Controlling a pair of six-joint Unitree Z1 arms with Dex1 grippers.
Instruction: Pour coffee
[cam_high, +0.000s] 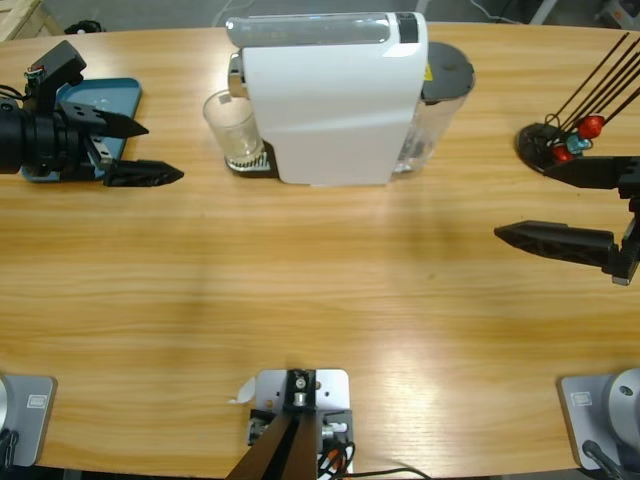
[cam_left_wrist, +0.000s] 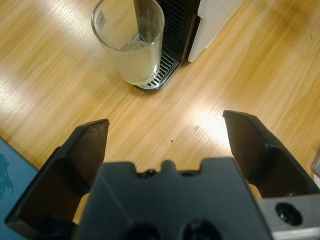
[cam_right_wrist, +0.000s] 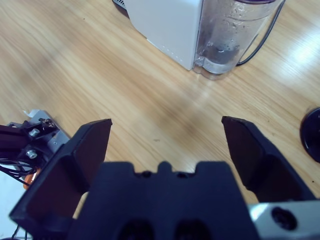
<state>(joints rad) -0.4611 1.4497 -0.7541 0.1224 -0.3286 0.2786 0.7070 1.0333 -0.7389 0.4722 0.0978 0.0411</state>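
At the far left edge of the long wooden table (cam_high: 300, 290) lies one flat teal-blue tray (cam_high: 112, 97). Over its near side hangs the left gripper (cam_high: 142, 150), its two black jaws spread wide apart and holding nothing, pointing right toward the machine. Right of it, well apart, one clear drinking glass (cam_high: 233, 128) stands upright on the machine's small dark slotted drip tray (cam_left_wrist: 161, 75); the left wrist view shows a pale cloudy look in its lower part, and I cannot tell whether that is liquid. Touching that tray on the right is one white box-shaped coffee machine (cam_high: 335, 100), with one clear water tank with a grey lid (cam_high: 440, 105) at its right end. Further right, near the far right edge, sits one round black stand holding thin dark sticks with red and blue beads (cam_high: 560, 140). Just nearer, the right gripper (cam_high: 545, 205) also has its jaws wide apart and empty, pointing left over bare wood.
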